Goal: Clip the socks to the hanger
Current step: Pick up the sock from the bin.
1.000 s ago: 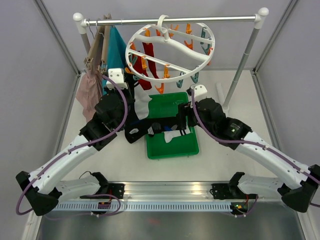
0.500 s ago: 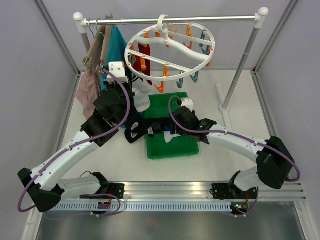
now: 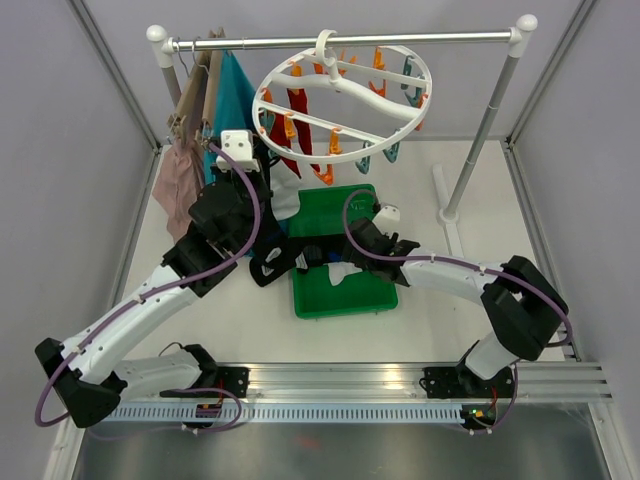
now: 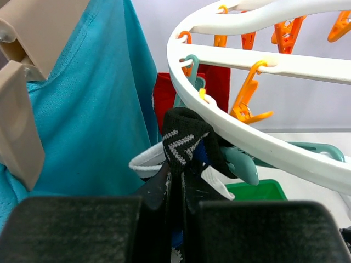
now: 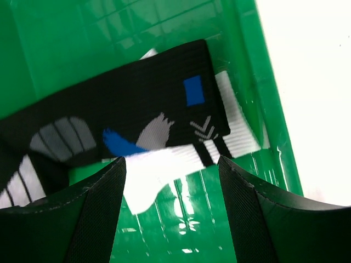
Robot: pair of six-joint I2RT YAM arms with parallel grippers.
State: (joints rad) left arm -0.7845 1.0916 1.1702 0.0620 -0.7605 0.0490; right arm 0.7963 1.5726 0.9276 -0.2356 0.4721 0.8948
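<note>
Hanging from the far rail (image 3: 340,42), the round white hanger (image 4: 263,141) tilts above the green tray (image 3: 345,300). My left gripper (image 4: 175,211) is clenched on a black patterned sock (image 4: 184,134), its end just beside the ring's left rim and a teal clip (image 4: 241,163). I should feed that end squarely into the clip's mouth. My right gripper (image 5: 170,181) hovers released over a second black sock (image 5: 120,115) lying in the tray.

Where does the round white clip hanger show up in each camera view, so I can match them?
Top external: hanger hangs from the rail, top centre.
Left wrist: hanger arcs across the upper right.
Right wrist: not in it.
Shared landmark: green tray, a sliver at left wrist's lower right, filling right wrist's view.
</note>
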